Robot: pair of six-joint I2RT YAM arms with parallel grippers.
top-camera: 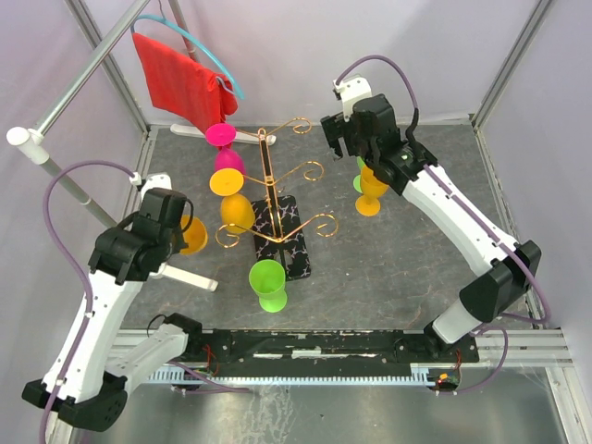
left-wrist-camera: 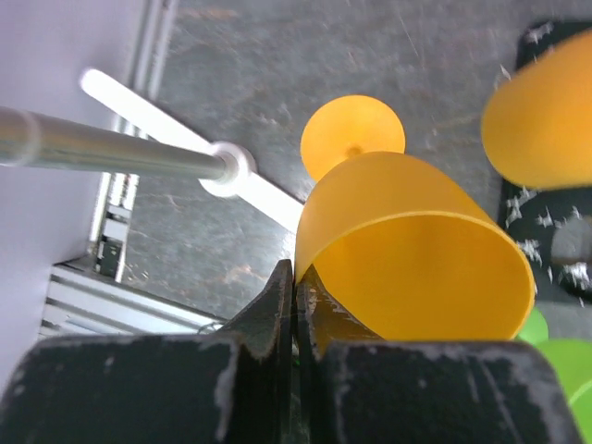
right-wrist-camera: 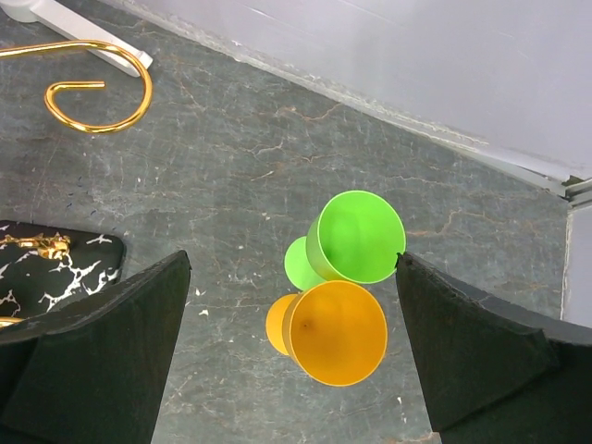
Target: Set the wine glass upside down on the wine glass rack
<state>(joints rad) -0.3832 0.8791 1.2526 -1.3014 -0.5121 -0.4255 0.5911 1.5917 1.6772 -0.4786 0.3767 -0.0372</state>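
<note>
Your left gripper (left-wrist-camera: 295,285) has its fingers pressed together on the rim of a translucent orange plastic wine glass (left-wrist-camera: 416,268). The bowl's mouth faces the wrist camera at lower centre of that view and its round foot shows beyond it. The foot is clear of the grey stone-patterned table (left-wrist-camera: 277,55). From above, the arm covers most of this glass, left of centre. Just to its right stands the gold wire wine glass rack (top-camera: 269,180) on its black white-veined base (top-camera: 289,239), apart from the held glass. A hanging pink glass (top-camera: 222,137) and a hanging orange glass (top-camera: 238,213) fill the rack's left side. A lime green glass (top-camera: 269,285) stands on the table just in front of the base. Your right gripper (right-wrist-camera: 294,268) is spread wide with nothing in it, above a green glass (right-wrist-camera: 356,236) and an orange glass (right-wrist-camera: 338,333) standing upright and touching, at upper right of the overhead view. A red cloth (top-camera: 180,83) hangs from a hoop at upper left. A white-tipped metal rod (left-wrist-camera: 120,153) crosses close beside the held glass.
</note>
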